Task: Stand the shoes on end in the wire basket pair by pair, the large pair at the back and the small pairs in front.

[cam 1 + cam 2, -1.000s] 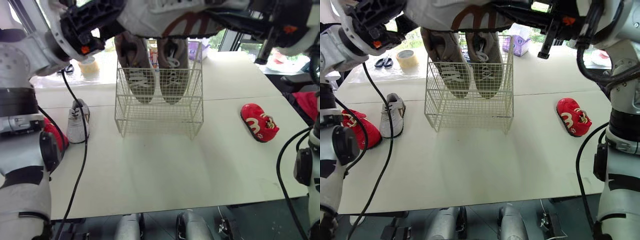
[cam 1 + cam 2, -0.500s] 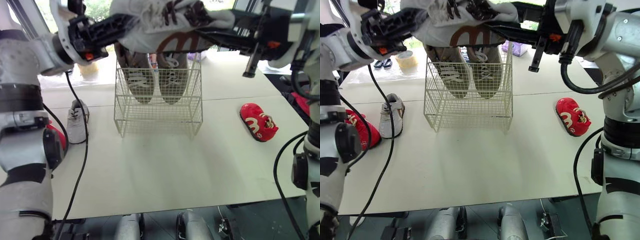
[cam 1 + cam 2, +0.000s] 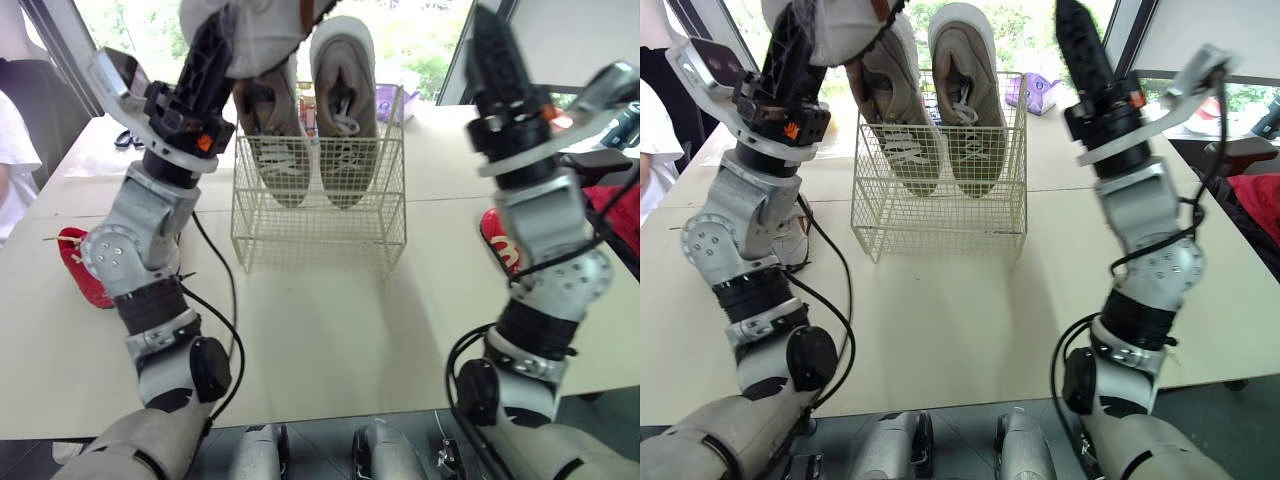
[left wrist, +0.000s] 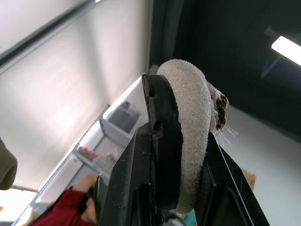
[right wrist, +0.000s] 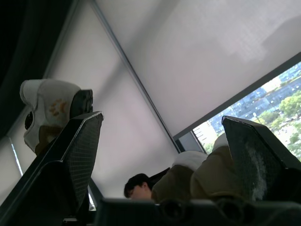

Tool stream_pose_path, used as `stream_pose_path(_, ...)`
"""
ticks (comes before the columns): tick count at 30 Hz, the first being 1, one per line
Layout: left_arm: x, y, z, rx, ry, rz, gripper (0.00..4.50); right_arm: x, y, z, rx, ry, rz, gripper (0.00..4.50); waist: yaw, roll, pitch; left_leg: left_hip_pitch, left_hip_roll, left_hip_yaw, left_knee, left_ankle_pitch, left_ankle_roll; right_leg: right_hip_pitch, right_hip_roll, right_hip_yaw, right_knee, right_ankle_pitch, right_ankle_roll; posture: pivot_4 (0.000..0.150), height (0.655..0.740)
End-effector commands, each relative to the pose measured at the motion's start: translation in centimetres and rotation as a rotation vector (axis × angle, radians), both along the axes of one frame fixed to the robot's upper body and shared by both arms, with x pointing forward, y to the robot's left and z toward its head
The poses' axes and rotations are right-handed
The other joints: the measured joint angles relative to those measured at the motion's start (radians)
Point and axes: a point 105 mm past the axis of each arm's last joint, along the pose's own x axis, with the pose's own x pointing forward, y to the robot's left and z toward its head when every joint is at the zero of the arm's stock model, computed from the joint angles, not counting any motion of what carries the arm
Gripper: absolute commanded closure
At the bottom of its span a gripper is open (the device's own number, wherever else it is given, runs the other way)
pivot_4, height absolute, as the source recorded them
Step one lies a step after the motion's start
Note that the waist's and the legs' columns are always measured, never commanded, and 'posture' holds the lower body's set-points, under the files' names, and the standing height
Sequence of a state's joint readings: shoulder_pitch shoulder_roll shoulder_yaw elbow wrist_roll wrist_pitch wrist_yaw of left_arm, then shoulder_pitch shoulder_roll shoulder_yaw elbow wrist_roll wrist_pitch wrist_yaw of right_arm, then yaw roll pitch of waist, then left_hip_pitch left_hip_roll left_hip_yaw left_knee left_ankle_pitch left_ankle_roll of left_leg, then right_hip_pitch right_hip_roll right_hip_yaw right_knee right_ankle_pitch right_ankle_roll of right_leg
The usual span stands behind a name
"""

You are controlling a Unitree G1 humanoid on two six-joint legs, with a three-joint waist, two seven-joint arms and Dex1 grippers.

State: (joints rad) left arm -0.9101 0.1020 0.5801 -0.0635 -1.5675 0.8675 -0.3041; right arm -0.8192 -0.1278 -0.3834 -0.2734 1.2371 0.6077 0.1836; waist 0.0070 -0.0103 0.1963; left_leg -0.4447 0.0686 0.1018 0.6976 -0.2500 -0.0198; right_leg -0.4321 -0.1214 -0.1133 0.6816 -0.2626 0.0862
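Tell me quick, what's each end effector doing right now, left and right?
Left end effector: shut on a white shoe, held high beside the wire basket.
Right end effector: open, holding nothing.

**Daylit Room, White Table, Dark Ceiling**

A wide white table (image 3: 330, 330) lies below both claws, with a seam running across it. Beyond the left claw (image 4: 186, 113) and the right claw (image 5: 162, 122), dark-framed windows (image 3: 420, 45) show green trees in daylight. Above the left claw is a dark ceiling with a strip light (image 4: 286, 49), beside a pale blind (image 4: 61, 70) and shelves (image 4: 113, 122) of bins.
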Motion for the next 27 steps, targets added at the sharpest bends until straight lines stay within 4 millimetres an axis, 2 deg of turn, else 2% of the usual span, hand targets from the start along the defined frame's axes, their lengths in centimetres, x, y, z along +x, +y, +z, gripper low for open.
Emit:
stream_pose_path(1,-1.1,-0.5,1.0,-0.022,-0.046,-0.019,3.8,-1.7,2.1,2.2,0.022,-0.09,0.055,0.02,0.0,0.0,0.0,0.0,0.0,0.0,0.0,0.0,0.0,0.0,0.0,0.0,0.0,0.0,0.0,0.15,0.6938)
stream_pose_path(6,-1.0,-1.5,0.3,0.01,-0.028,-0.054,3.8,-1.8,3.4,2.7,-0.002,-0.123,0.067,0.02,0.005,-0.001,0.0,-0.001,0.0,0.0,0.001,-0.004,0.007,0.001,0.0,-0.001,-0.001,0.0,0.0,0.15,0.6938)
stream_pose_path(12,-0.6,-2.5,-0.4,0.032,-0.012,-0.069,3.8,-2.2,4.9,3.1,-0.024,-0.158,0.092,0.02,0.001,-0.001,0.0,-0.001,0.0,-0.001,0.0,-0.004,0.007,0.0,0.001,-0.001,-0.001,0.0,0.0,0.15,0.6938)
stream_pose_path(18,-0.2,-3.7,-1.2,0.069,0.002,-0.071,3.8,-3.0,5.6,4.1,-0.034,-0.201,0.109,0.02,0.0,-0.001,0.0,-0.001,0.0,-0.001,0.0,-0.004,0.007,0.0,0.001,-0.001,-0.001,0.0,0.0,0.15,0.6938)
stream_pose_path(26,0.2,-4.0,-1.9,0.084,0.025,-0.055,3.8,-3.2,5.8,4.4,-0.04,-0.217,0.134,0.02,0.001,-0.001,0.0,-0.001,0.0,-0.001,0.0,-0.004,0.007,0.0,0.001,-0.001,-0.002,0.0,0.0,0.15,0.6938)
stream_pose_path(27,0.2,-4.0,-1.9,0.086,0.026,-0.054,3.8,-3.2,5.7,4.4,-0.04,-0.218,0.131,0.25,0.001,-0.001,0.0,-0.001,0.0,-0.001,0.0,-0.004,0.007,0.0,0.001,-0.001,-0.002,0.0,0.0,0.15,0.6938)
